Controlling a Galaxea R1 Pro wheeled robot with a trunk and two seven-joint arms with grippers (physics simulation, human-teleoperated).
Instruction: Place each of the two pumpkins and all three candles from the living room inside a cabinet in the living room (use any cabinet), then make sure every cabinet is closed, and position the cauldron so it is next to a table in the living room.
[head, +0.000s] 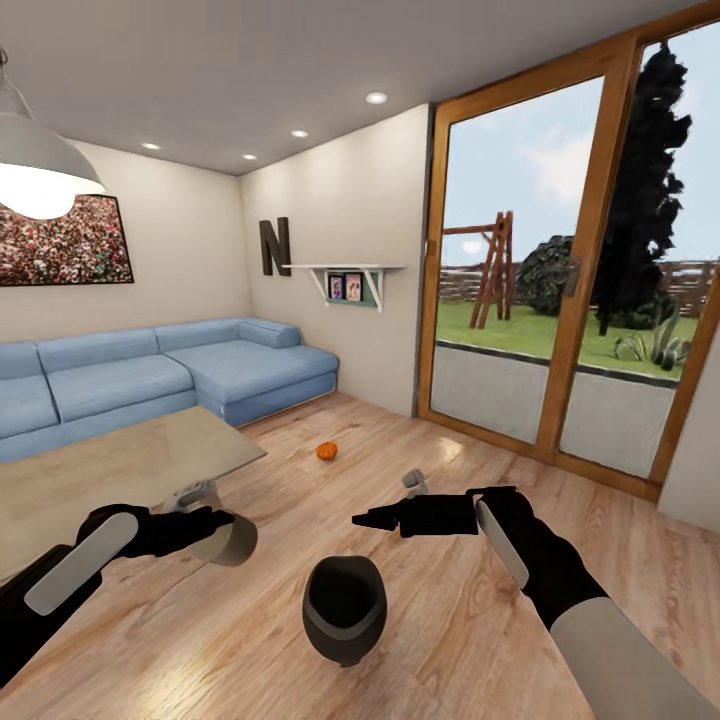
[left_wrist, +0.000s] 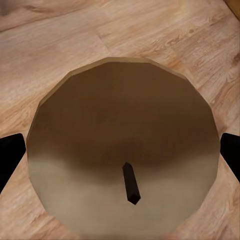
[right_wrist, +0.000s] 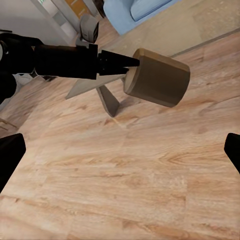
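Sofa (head: 150, 375): light blue corner sectional, set against the far walls.
Picture (head: 62, 243): dark-framed, pink and white blossoms, hung above the sofa.
Pendant lamp (head: 35, 165): white shade, lit, hanging at the upper left of the head view.
Letter N (head: 275, 246): dark, mounted on the side wall just beside the shelf.
Wall shelf (head: 345, 270): white, on brackets, with two small framed prints beneath its board.
Glass door (head: 570, 270): tall panes in a wooden frame, giving onto a lawn.
Swing frame (head: 492, 268): wooden, on the grass outside.
Floor (head: 470, 600): pale wood planks.
Ceiling spotlights (head: 376, 98): small, round, lit.
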